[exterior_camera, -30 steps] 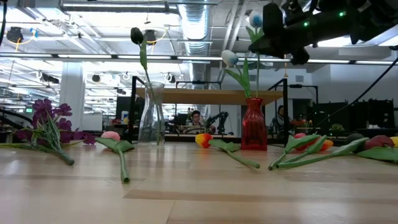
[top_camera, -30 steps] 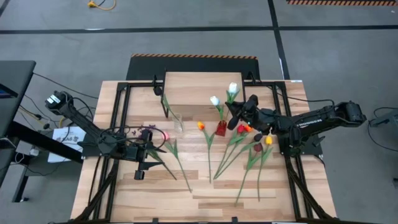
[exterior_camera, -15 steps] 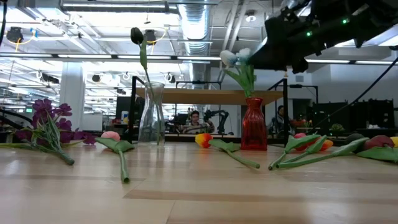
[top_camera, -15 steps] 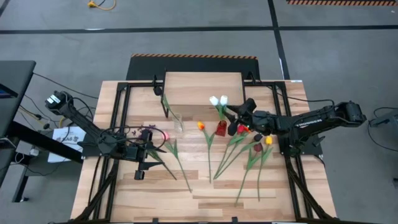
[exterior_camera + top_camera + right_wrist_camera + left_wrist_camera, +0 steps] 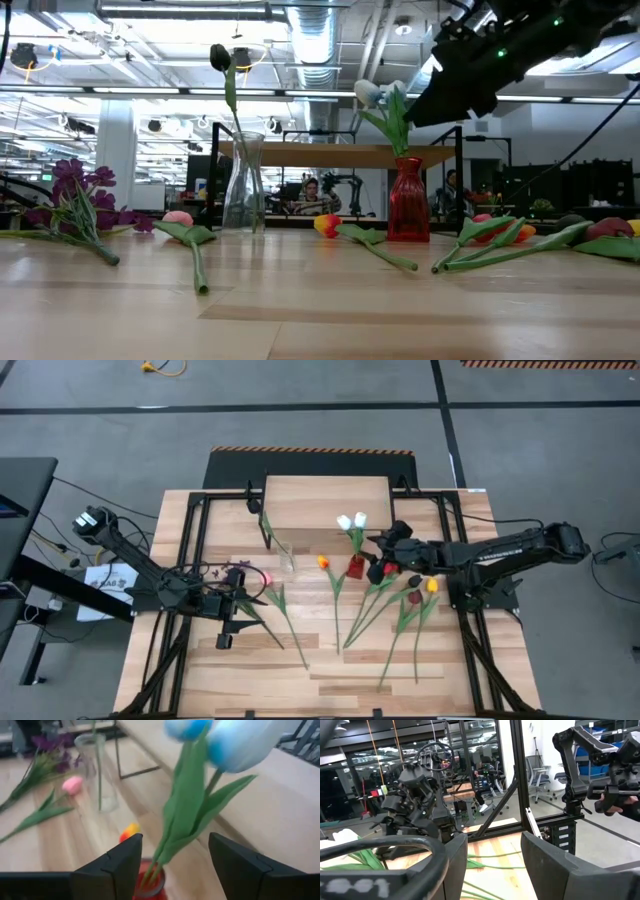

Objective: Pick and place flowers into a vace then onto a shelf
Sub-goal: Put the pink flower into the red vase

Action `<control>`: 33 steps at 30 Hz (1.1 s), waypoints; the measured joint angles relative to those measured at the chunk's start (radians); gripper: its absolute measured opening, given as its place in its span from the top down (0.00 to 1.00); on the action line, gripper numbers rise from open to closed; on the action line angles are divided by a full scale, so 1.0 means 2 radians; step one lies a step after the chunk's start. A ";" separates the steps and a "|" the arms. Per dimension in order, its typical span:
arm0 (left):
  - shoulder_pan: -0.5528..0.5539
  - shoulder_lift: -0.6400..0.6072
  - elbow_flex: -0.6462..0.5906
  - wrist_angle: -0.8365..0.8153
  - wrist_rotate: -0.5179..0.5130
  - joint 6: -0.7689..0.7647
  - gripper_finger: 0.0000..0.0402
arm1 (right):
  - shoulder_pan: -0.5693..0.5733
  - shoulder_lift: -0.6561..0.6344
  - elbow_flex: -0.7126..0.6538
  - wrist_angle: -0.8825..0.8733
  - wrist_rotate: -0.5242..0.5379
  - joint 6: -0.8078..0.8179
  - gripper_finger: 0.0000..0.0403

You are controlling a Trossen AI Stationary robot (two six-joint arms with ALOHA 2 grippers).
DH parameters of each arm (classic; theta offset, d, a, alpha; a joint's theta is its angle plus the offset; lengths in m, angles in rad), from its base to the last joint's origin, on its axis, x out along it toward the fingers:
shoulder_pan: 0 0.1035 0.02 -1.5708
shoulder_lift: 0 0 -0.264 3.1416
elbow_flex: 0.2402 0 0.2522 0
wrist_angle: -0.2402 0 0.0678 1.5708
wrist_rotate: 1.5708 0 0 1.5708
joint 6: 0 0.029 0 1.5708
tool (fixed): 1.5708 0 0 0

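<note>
We found the table to be a butcher-block top framed in black rails, set on a grey floor with a hazard-striped edge behind it. The low view looked across into a wide workroom with ceiling ducts and lights; two seated persons showed far back, too small to describe.

The shelf stood at the table's far side. Before it stood a clear glass vase holding one dark tulip, and a red vase holding two white tulips. Loose tulips lay on the table at the right, an orange tulip near the middle, a pink tulip and purple sprigs at the left.

The right end effector hung just beside the red vase, above its mouth; in the right wrist view its fingers stood apart on either side of the white tulips' stems, gripping nothing. The left end effector hung high over the table's left by the pink tulip, fingers parted with nothing between them.

The left wrist view was partly blocked by its own fingers and a cable. The white tulips were cut off in the right wrist view.
</note>
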 joint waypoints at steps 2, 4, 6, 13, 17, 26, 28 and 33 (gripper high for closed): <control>0.000 0.000 0.000 0.000 0.000 0.000 0.57 | 0.012 -0.005 0.003 -0.027 0.000 0.011 0.46; 0.000 0.000 0.000 0.000 0.000 0.000 0.57 | 0.025 -0.007 0.011 -0.050 0.002 0.027 0.47; 0.000 0.000 0.000 0.000 0.000 0.000 0.57 | 0.041 -0.007 0.016 -0.086 0.002 0.046 0.48; 0.000 0.000 0.000 0.000 0.000 -0.001 0.57 | 0.107 -0.006 0.024 -0.154 -0.003 0.137 0.52; 0.000 0.000 0.000 -0.002 0.001 -0.001 0.57 | 0.149 0.002 0.024 -0.128 -0.004 0.175 0.54; 0.000 0.000 0.000 -0.001 0.014 -0.001 0.57 | 0.206 0.094 0.024 0.073 0.009 0.164 0.56; 0.000 0.000 0.000 -0.002 0.014 -0.002 0.57 | 0.208 0.130 0.024 0.144 0.009 0.149 0.57; 0.000 0.000 0.000 -0.002 0.014 -0.002 0.57 | 0.201 0.225 0.031 0.292 0.009 0.116 0.58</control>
